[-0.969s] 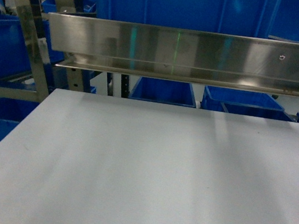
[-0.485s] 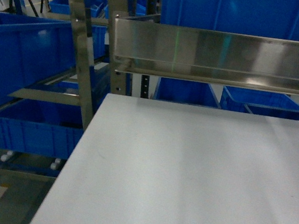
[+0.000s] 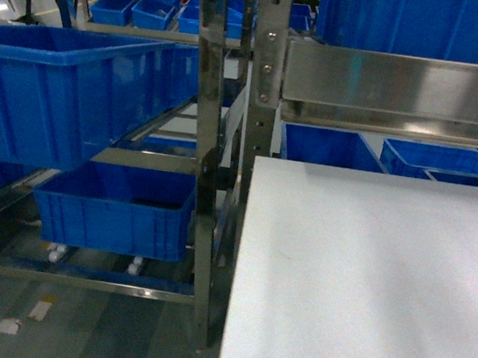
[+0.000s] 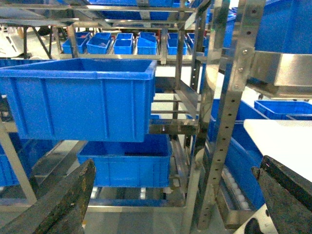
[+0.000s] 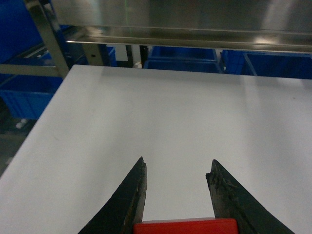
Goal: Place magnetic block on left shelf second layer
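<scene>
Swinging left since the earlier frames, the head view now puts the steel rack (image 3: 210, 167) at centre and the white bench (image 3: 364, 286) at lower right. On the rack's second layer (image 3: 151, 159), upper left, sits a big blue crate (image 3: 68, 93). The right claw (image 5: 176, 195) grips the red block (image 5: 185, 226) at the bottom edge, above the bench. The left claw (image 4: 170, 200) is spread wide, facing the rack.
</scene>
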Controlling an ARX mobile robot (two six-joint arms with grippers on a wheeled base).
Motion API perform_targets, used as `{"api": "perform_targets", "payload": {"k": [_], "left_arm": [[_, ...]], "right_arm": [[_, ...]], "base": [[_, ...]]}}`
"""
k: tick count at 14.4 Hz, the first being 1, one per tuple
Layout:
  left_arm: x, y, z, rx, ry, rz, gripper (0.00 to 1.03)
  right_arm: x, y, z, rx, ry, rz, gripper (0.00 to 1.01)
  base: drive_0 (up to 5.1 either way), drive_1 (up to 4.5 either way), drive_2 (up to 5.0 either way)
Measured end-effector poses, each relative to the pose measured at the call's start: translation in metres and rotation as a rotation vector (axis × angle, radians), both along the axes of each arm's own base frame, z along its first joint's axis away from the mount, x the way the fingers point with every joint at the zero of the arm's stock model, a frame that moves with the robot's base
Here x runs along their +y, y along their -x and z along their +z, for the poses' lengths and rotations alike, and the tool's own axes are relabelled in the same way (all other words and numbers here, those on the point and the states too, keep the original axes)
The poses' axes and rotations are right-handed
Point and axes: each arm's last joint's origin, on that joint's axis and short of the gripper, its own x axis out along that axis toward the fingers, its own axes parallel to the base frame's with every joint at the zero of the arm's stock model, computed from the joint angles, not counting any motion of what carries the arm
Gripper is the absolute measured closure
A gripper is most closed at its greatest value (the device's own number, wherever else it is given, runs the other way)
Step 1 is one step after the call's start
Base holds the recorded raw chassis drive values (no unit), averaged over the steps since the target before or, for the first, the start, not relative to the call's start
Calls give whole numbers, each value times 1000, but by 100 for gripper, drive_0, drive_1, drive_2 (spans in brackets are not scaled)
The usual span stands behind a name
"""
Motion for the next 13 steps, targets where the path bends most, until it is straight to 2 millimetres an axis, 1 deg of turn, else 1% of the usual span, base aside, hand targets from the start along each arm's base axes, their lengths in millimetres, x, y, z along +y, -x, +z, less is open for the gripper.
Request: {"api": "perform_targets", "payload": {"k": [13], "left_arm": [[0,0,0,3,0,0,5]], "right_arm": [[0,0,0,2,0,0,68]], "base": [[-501,244,244]]}}
